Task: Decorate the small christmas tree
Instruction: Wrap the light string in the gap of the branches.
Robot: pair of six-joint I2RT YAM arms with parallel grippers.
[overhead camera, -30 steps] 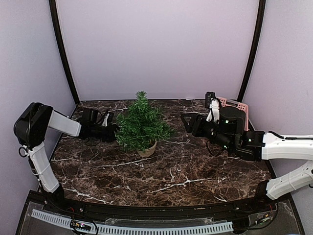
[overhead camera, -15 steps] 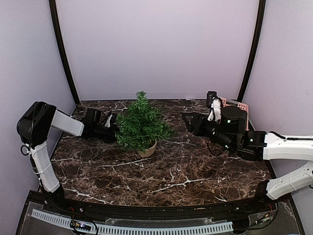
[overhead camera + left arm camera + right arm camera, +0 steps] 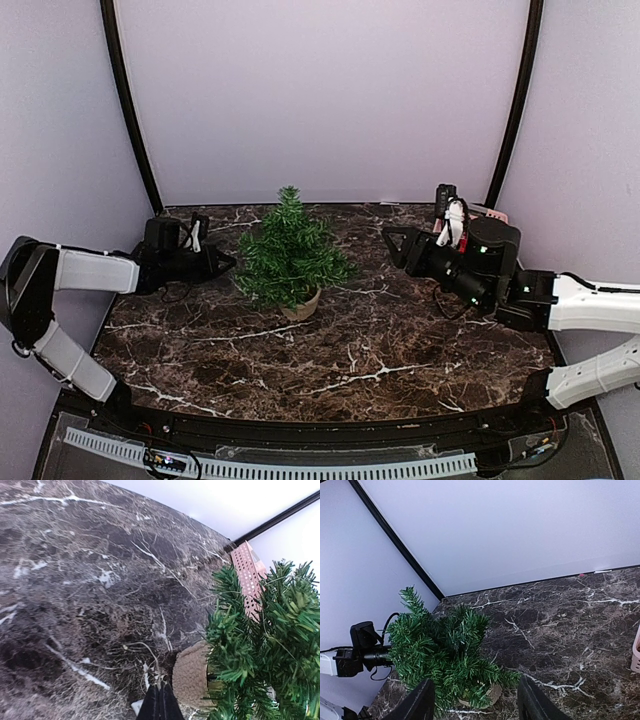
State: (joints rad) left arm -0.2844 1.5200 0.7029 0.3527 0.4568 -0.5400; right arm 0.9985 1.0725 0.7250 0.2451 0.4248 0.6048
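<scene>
**Left gripper drawn back from the tree and closed**

Since the earlier frame the left gripper (image 3: 224,263) has been pulled back to the left, out of the branches, and its jaws have been brought fully together. Nothing is seen held between them. In the left wrist view the closed fingers (image 3: 160,705) are shown as a single dark point low over the table (image 3: 350,350), with the tree's tan base (image 3: 192,677) seen ahead and to the right.

The gripper's tip is now placed just beside the outermost left branches. Whether they are touched cannot be told.

The right gripper (image 3: 397,248) has been shifted slightly to the right and farther back. Its jaws are spread wide with nothing held between them, and they are pointed at the tree from the right, clear of the needles.

The small christmas tree (image 3: 290,250) is stood upright on the dark marbled table, a little left of centre and toward the far side, between the two grippers.

A pink basket (image 3: 497,215) is mostly hidden behind the right arm at the far right corner.
</scene>
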